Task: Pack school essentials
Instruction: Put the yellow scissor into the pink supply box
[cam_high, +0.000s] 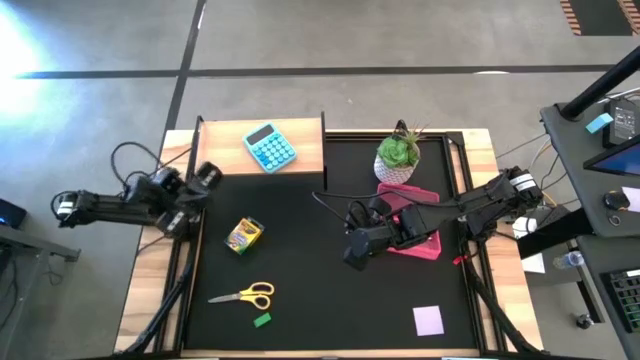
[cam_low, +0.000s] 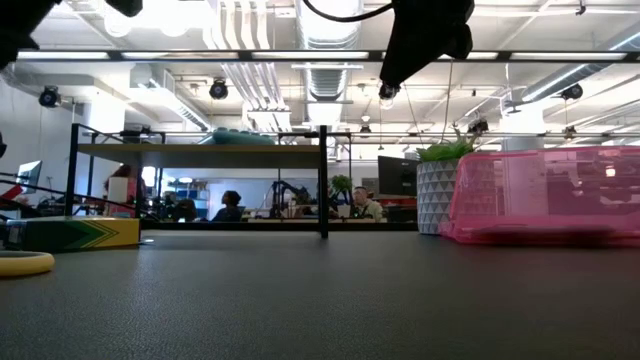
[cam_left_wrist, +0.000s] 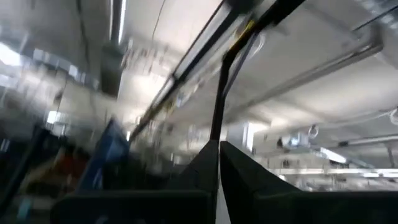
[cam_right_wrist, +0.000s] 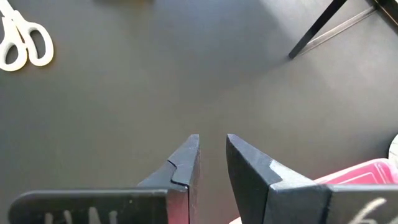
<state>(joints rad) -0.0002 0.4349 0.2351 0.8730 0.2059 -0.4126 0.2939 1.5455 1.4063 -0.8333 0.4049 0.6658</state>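
Note:
My right gripper (cam_high: 352, 255) (cam_right_wrist: 212, 149) hangs above the black mat, just left of a pink see-through box (cam_high: 418, 245). Its fingers stand a narrow gap apart with nothing between them. My left gripper (cam_high: 207, 175) (cam_left_wrist: 219, 163) is shut and empty at the mat's left edge, tipped up toward the ceiling. On the mat lie a yellow-green crayon box (cam_high: 243, 235), yellow-handled scissors (cam_high: 245, 295), a small green eraser (cam_high: 262, 320) and a lilac notepad (cam_high: 428, 320). I see no pencils or pens.
A light-blue calculator (cam_high: 270, 147) lies on a wooden board at the far left. A green plant in a white pot (cam_high: 398, 155) stands just beyond the pink box (cam_low: 545, 195). Bare mat (cam_high: 300, 240) spreads between the crayon box and my right gripper.

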